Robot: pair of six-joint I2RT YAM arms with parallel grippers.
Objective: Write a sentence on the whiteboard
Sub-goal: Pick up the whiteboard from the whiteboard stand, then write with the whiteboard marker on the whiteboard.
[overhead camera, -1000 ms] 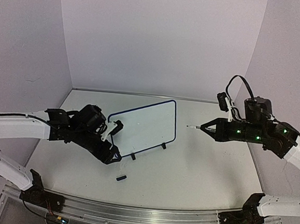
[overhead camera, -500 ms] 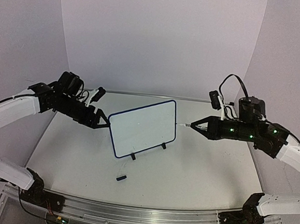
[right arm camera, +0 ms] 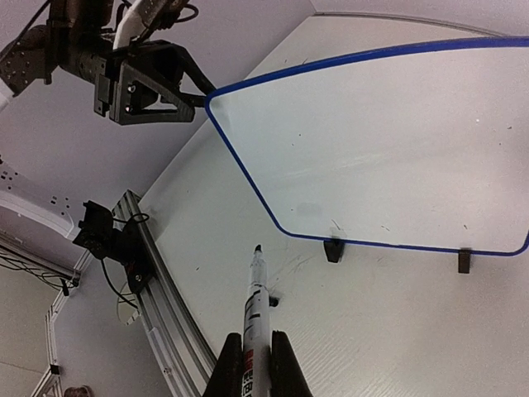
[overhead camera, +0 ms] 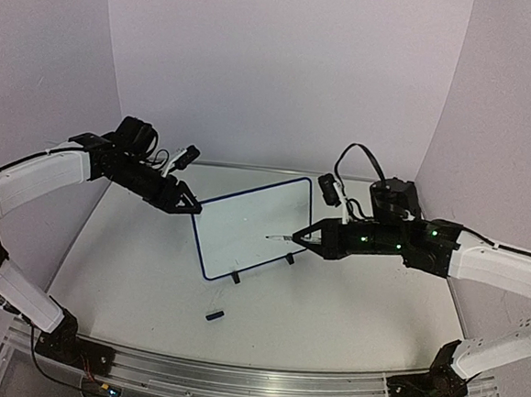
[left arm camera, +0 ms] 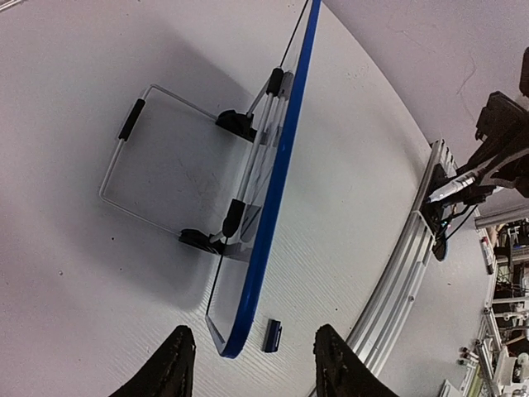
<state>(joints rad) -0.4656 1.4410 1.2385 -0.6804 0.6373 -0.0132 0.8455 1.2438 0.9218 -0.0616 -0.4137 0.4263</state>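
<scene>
The whiteboard (overhead camera: 254,225) stands tilted on two black feet at mid-table, and its white face (right arm camera: 388,141) looks blank; no sentence is in view. My left gripper (overhead camera: 189,207) is at the board's upper-left corner. From the left wrist the board is a thin blue edge (left arm camera: 281,174), and its corner lies between the open fingers of the left gripper (left arm camera: 252,328) without touching them. My right gripper (right arm camera: 256,335) is shut on a white marker (right arm camera: 254,289). The uncapped marker (overhead camera: 281,239) points left, its tip in front of the board's lower right part.
A small dark marker cap (overhead camera: 214,315) lies on the table in front of the board. A wire stand (left arm camera: 124,157) props the board from behind. An aluminium rail (overhead camera: 233,380) runs along the near edge. Walls close the back and sides.
My left arm rose from low at the board's front left to its upper-left corner, and its jaws narrowed. My right arm carried the marker left, from beyond the board's right edge to its face.
</scene>
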